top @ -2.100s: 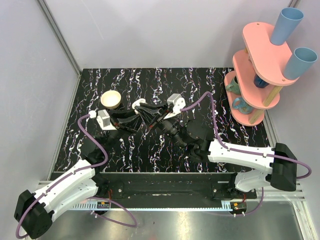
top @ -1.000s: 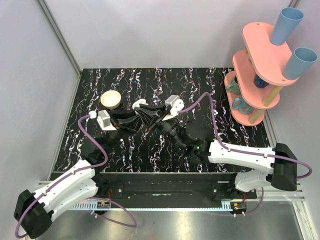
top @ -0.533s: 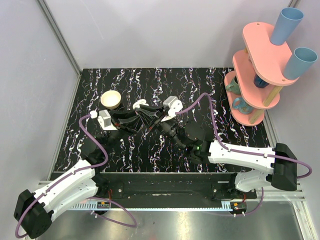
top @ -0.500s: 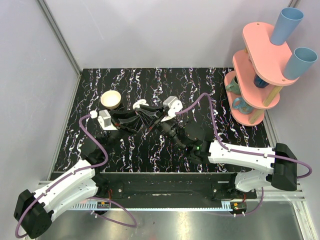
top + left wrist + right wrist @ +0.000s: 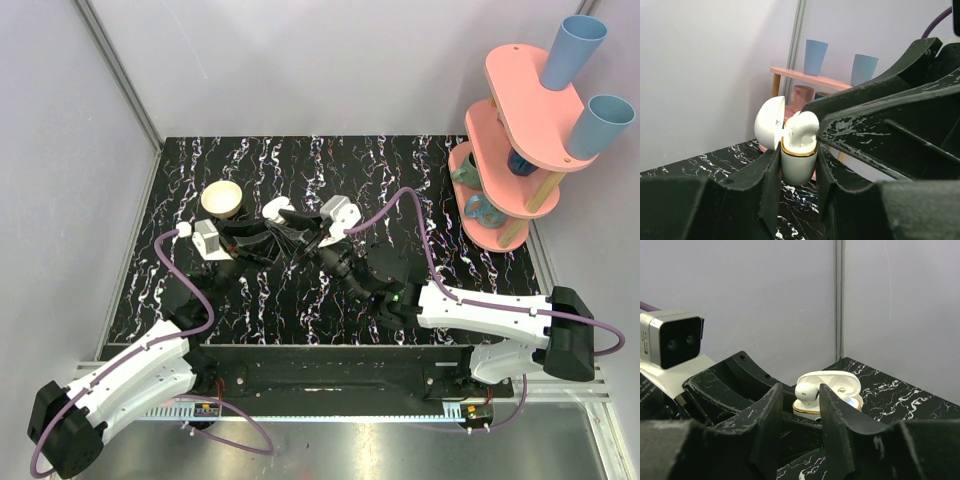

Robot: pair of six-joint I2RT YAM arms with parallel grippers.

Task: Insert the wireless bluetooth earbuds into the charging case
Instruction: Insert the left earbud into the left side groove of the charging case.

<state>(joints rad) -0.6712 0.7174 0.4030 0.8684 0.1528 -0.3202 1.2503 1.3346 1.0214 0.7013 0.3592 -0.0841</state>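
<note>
Charging case — open, an earbud sitting in it — is clamped by the left gripper; right gripper (at the earbud): grip unclear.

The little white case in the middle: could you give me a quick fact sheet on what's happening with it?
case: cream, clamped between the left jaws
lid: swung open
earbud: white, sitting in the case's mouth, top poking out
right jaws: either side of the earbud; grip unclear
background: pink shelf with blue cups
</note>
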